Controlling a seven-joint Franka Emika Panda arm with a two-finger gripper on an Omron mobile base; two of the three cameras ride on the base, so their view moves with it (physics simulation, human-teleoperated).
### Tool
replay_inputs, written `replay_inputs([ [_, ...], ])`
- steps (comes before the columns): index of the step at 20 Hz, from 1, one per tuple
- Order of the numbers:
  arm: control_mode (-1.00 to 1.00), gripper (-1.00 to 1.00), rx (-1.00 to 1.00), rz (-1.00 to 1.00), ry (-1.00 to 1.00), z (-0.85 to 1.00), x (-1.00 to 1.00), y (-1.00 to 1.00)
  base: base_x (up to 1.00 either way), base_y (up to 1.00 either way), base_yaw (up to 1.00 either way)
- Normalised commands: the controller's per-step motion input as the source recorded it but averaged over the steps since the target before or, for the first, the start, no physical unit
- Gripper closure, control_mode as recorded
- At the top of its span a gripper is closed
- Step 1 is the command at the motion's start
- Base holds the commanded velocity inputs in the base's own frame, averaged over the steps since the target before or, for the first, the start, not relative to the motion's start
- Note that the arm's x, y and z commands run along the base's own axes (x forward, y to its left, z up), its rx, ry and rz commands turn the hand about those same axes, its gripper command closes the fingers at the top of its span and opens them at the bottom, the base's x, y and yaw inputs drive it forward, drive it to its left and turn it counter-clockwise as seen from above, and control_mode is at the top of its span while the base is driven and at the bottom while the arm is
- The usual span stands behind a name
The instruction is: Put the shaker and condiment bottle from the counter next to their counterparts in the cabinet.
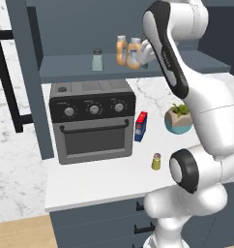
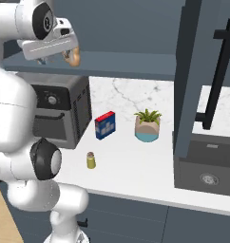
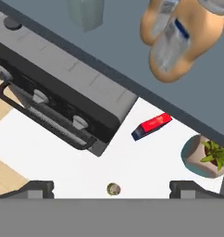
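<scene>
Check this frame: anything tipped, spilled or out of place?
Nothing tipped or spilled. The condiment bottle stands upright on the cabinet shelf right beside the slim orange bottle. The shaker is upright on the counter, not yet moved up. The gripper sits by the bottles.

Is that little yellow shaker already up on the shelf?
No, the shaker stands on the white counter in front of the toaster oven, well below the cabinet shelf.
</scene>
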Motion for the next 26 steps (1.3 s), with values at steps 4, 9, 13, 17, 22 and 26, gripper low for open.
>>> replay_inputs([
  [4,-1.0,-1.0,0.03,0.02,-0.18,-0.65,-0.94,-0.03,0.0,0.0,0.0],
  [9,-1.0,-1.0,0.01,0.02,-0.19,-0.69,-0.9,-0.02,0.0,0.0,0.0],
  [13,-1.0,-1.0,0.0,0.03,-0.14,-0.6,-0.66,-0.02,0.0,0.0,0.0],
  [17,-1.0,-1.0,0.0,0.03,-0.04,-0.48,-0.38,-0.03,0.0,0.0,0.0],
  [22,-1.0,-1.0,0.0,0.01,0.0,-0.51,-0.12,0.0,0.0,0.0,0.0],
  [26,-1.0,-1.0,0.0,0.0,0.0,-0.39,-0.08,-0.01,0.0,0.0,0.0],
])
